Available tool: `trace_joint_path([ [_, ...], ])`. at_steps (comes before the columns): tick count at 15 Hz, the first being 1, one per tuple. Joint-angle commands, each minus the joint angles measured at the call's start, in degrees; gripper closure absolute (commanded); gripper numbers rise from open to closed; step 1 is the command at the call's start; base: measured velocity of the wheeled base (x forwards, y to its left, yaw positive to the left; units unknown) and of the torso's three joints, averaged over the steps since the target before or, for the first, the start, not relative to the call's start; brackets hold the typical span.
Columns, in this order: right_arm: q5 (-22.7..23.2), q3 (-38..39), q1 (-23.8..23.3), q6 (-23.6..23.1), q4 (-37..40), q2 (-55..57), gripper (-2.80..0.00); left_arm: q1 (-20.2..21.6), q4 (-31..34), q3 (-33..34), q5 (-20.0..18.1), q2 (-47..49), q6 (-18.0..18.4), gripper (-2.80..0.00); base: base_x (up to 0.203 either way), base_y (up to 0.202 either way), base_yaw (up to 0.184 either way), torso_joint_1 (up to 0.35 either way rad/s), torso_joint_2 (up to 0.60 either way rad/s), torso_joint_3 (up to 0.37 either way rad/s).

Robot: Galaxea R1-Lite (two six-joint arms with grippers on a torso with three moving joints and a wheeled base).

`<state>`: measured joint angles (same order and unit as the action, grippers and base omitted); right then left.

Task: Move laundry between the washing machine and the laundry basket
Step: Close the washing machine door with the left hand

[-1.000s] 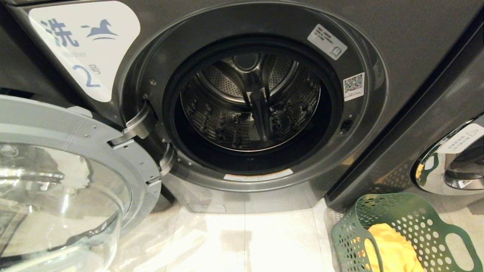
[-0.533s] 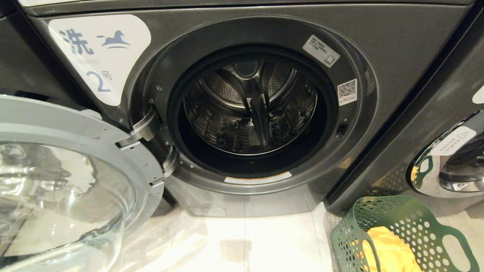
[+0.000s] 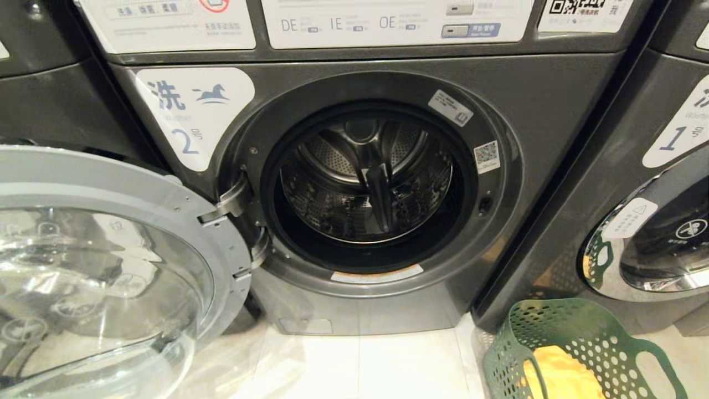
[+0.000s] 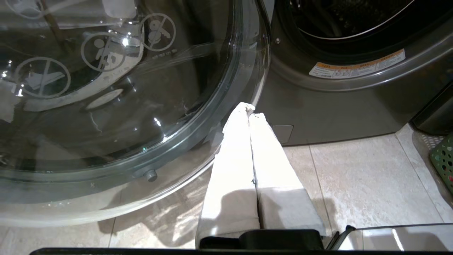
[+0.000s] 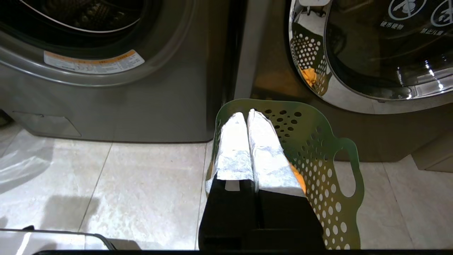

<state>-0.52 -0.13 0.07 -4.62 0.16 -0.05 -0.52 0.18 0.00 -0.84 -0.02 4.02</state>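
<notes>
Washing machine [image 3: 554,100] number 2 gapes, drum bare; its glass door [image 3: 105,260] swings wide on the left.

Green laundry basket [image 3: 576,343] with yellow laundry [image 3: 559,377] sits lower right before machine 1 [image 3: 653,183]. Left gripper [image 4: 249,112] hangs beside the door, right gripper [image 5: 246,117] above the basket, both pinched together, empty.

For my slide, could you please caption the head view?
Washer 2 with door open and drum empty; green basket holding yellow laundry at right.

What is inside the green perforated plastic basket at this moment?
Inside the green perforated plastic laundry basket, a yellow-orange soft garment is visible. Whatever lies under it is covered, and the picture edge cuts off the basket's near part.
</notes>
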Motion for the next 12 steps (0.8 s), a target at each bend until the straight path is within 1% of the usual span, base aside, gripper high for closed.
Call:
trace_joint_path([
  [1, 0.0, 0.0, 0.0, 0.0, 0.0, 0.0, 0.00, 0.1, 0.0, 0.0, 0.0, -0.1, 0.0, 0.00, 0.000, 0.000, 0.000, 0.006, 0.00, 0.205],
  [8, 0.0, 0.0, 0.0, 0.2, 0.0, 0.0, 0.00, 0.0, 0.0, 0.0, 0.1, -0.1, 0.1, 0.00, 0.000, 0.000, 0.000, 0.000, 0.00, 0.195],
  [12, 0.0, 0.0, 0.0, 0.3, 0.0, 0.0, 0.00, 0.0, 0.0, 0.0, 0.0, -0.1, -0.1, 0.00, 0.000, 0.000, 0.000, 0.005, 0.00, 0.052],
])
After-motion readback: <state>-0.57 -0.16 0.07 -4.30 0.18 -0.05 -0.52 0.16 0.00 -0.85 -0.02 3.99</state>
